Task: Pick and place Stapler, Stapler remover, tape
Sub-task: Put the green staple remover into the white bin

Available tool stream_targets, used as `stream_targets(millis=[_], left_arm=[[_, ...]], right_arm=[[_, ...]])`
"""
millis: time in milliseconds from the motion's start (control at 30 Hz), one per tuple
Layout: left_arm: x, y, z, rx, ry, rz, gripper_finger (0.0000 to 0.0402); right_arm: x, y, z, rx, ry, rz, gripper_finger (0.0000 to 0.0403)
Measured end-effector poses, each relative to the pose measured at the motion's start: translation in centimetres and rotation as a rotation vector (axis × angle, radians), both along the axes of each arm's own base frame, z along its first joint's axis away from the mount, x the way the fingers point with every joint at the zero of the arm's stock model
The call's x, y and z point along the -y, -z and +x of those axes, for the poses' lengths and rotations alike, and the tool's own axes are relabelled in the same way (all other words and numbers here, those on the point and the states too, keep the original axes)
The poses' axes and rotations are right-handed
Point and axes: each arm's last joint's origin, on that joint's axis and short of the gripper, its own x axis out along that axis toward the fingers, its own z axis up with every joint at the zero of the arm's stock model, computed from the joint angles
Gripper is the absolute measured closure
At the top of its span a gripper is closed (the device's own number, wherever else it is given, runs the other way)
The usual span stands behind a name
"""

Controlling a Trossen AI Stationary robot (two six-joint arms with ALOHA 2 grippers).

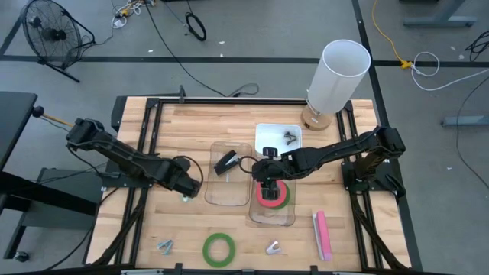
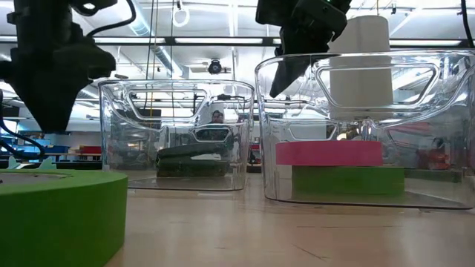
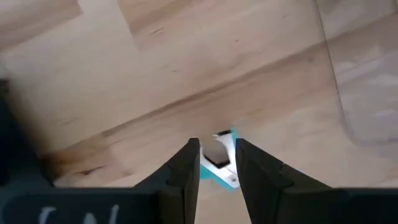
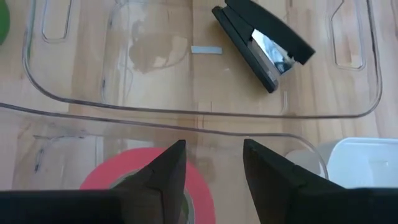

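A red-pink tape roll [image 1: 276,195] lies on a green roll [image 2: 347,180] inside the right clear bin [image 1: 286,218]. Another green roll [image 1: 218,248] lies flat on the table near the front edge. A black stapler [image 1: 226,162] lies in the left clear bin [image 1: 218,195]. My right gripper [image 1: 266,180] hangs open above the right bin, just over the red-pink roll [image 4: 134,174], touching nothing. My left gripper [image 1: 186,186] is at the left of the left bin, part open above a small teal and white staple remover [image 3: 219,158]. My left gripper holds nothing between its two fingers. The fingers slant down at the table. The remover lies on the table below the fingertips [image 3: 189,155].
A pink stapler [image 1: 322,233] and two small staple removers [image 1: 165,246] [image 1: 273,247] lie near the front edge. A white tray [image 1: 269,137] with dark removers stands behind the bins. A tall white cylinder [image 1: 336,76] stands at the far right.
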Motion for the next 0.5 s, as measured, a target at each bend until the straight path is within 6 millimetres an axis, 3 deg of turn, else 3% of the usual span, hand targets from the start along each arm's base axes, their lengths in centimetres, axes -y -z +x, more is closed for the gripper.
stream_targets(millis=[500], left_arm=[[0.62, 0.61, -0.37, -0.013, -0.131, -0.098, 0.0294]], right_arm=[[-0.02, -0.07, 0.11, 0.008, -0.041, -0.025, 0.024]])
